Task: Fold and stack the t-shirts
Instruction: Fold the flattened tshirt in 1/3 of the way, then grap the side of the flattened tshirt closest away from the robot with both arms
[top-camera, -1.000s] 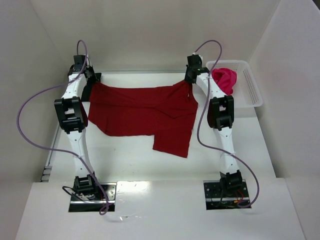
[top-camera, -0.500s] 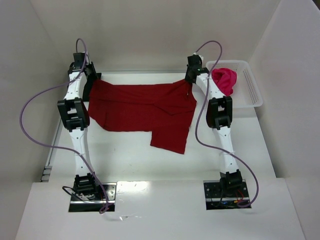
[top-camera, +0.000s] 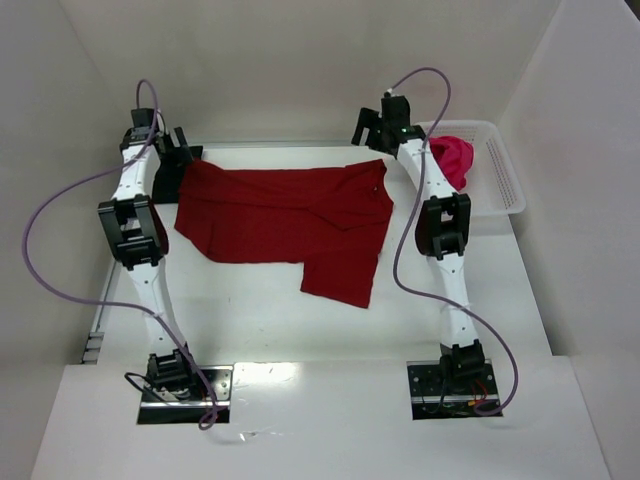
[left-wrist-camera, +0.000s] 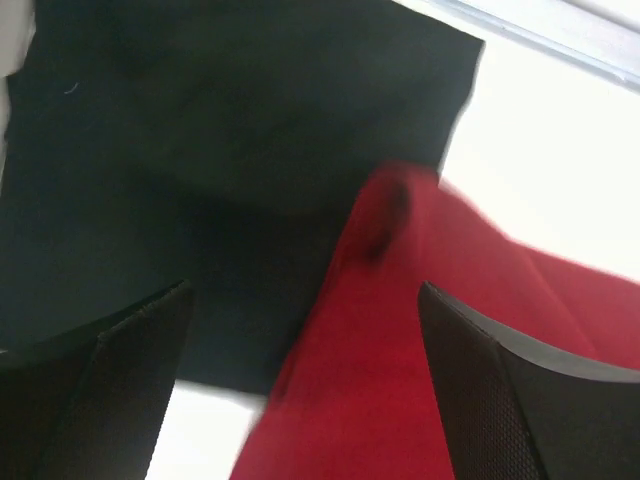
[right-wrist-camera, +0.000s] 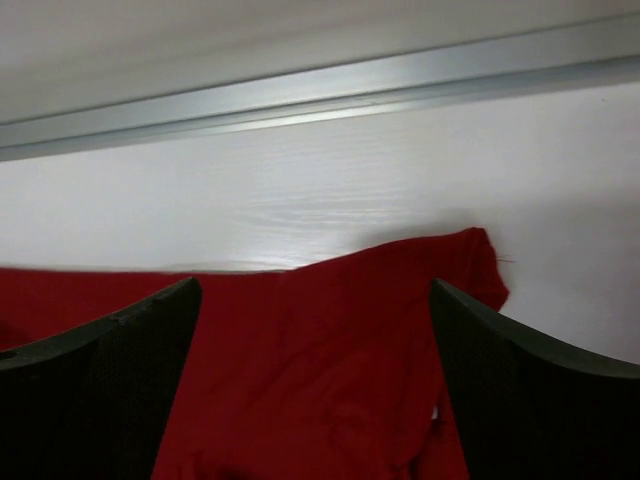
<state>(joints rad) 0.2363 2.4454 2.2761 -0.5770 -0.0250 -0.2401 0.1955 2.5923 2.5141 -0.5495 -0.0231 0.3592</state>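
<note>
Red shirt (top-camera: 285, 220) lies spread flat across the upper middle of the top view, laid wide, you'd judge, for folding. Your left gripper (top-camera: 182, 146) and right gripper (top-camera: 363, 126) hover at its upper corners, jaws wide apart, holding nothing. Pink shirt (top-camera: 452, 160) sits in basket (top-camera: 505, 185), upper right. Black shirt (left-wrist-camera: 200, 150) sits at red's upper-left corner.

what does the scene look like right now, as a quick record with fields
dark crimson red cloth t-shirt: spread across the white table, not yet folded small
black cloth t-shirt: far left corner, at the red shirt's edge
bright magenta-pink cloth t-shirt: bunched in the white plastic lattice basket, far right
left tool: open, above the red shirt's far left corner, holding nothing
right tool: open, above its far right corner, holding nothing
stack: none yet
</note>
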